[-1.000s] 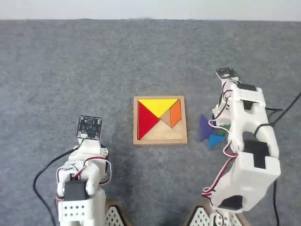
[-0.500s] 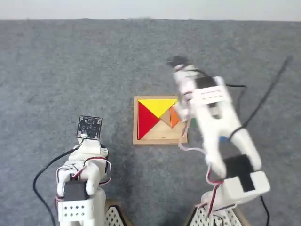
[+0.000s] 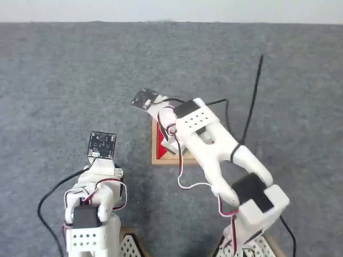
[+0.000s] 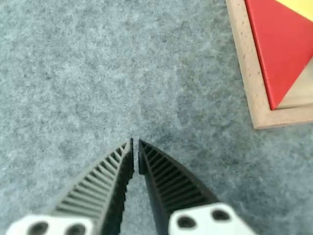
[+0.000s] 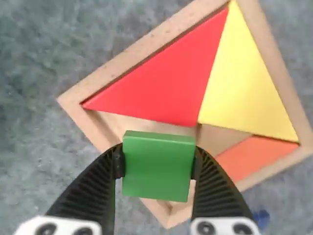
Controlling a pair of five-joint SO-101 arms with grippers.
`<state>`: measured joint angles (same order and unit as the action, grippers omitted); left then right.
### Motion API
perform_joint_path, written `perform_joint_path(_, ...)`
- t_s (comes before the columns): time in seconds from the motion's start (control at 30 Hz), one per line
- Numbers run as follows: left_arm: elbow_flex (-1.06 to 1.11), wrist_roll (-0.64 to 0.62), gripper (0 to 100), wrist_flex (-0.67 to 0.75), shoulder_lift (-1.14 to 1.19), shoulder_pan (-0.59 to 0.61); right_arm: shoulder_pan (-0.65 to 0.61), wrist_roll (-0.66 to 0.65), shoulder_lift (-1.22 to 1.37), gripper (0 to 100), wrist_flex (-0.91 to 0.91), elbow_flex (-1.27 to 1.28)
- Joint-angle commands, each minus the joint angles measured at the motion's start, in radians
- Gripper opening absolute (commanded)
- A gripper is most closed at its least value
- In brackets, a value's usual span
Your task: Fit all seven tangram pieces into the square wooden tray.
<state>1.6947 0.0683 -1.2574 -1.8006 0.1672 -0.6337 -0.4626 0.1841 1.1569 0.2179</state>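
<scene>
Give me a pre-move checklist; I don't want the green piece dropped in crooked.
1. Grip: right claw shut on green square from both sides: ok.
2. Square above the bare wood of the tray: ok.
3. Square's angle matches its slot: cannot tell.
4. Placed red triangle, yellow triangle and orange piece lie flat: ok.
5. Clearance: left claw shut over the carpet, apart from tray: ok.

Right gripper (image 5: 157, 162) clamped on green square piece (image 5: 157, 169), 1 finger on each side, held over near corner of wooden tray (image 5: 142, 53). 3 pieces in tray: red triangle (image 5: 167, 81), yellow triangle (image 5: 242, 88) edge to edge with it, orange piece (image 5: 254, 155) beside bare tray floor. Small blue bit (image 5: 261, 215) just outside tray rim. Grey mat (image 5: 39, 49) underneath
</scene>
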Motion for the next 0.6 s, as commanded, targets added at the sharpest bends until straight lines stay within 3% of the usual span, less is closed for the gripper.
perform_joint_path(0.0,-0.010,0.002,2,-0.003,-0.017,-0.005,-0.010,-0.040,0.007,4.8,-0.030,-0.063)
perform_joint_path(0.47,-0.010,0.002,2,-0.003,-0.017,-0.005,-0.010,-0.040,0.022,5.4,-0.028,-0.032)
perform_joint_path(0.57,-0.010,0.002,2,-0.003,-0.017,-0.005,-0.010,-0.040,0.022,10.1,-0.035,-0.025)
